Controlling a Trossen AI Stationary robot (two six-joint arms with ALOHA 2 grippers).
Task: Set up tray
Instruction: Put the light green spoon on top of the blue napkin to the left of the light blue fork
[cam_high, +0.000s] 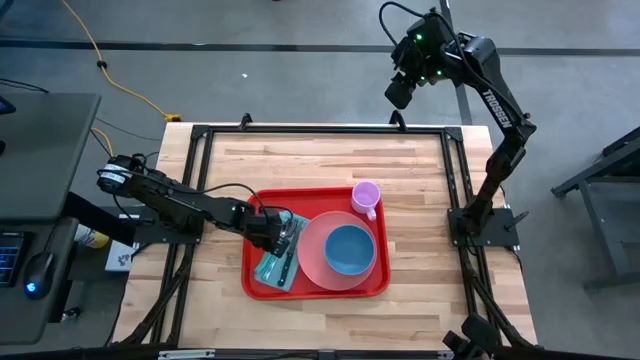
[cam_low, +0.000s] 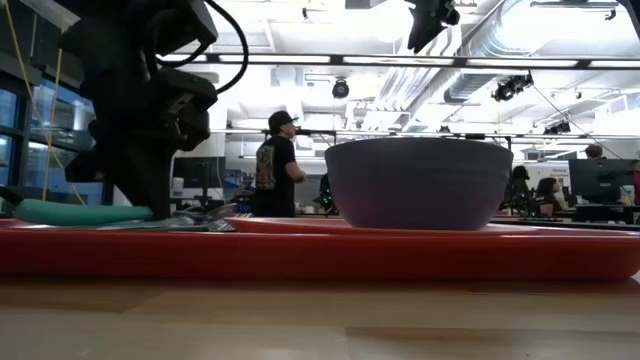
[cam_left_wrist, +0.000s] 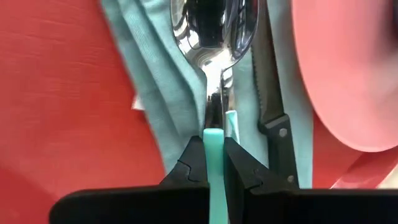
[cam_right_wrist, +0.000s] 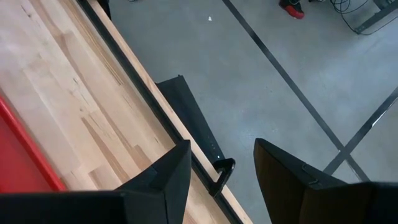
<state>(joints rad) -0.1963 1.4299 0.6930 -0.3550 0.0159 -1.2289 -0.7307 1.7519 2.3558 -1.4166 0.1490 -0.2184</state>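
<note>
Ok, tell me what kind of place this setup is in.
Probably an open-plan lab or workshop office. Beyond the wooden table the low view shows an exposed ceiling with ducts, rows of monitors, and a person standing among the desks. The floor is bare grey concrete with taped lines.

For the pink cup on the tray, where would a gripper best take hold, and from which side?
Probably from above, fingers across the rim of the pink cup. It stands upright and open-topped in the tray corner beyond the plate; its handle faces the plate, the tray rim hems the outer sides. The left gripper, low over the tray, is nearer.
</note>
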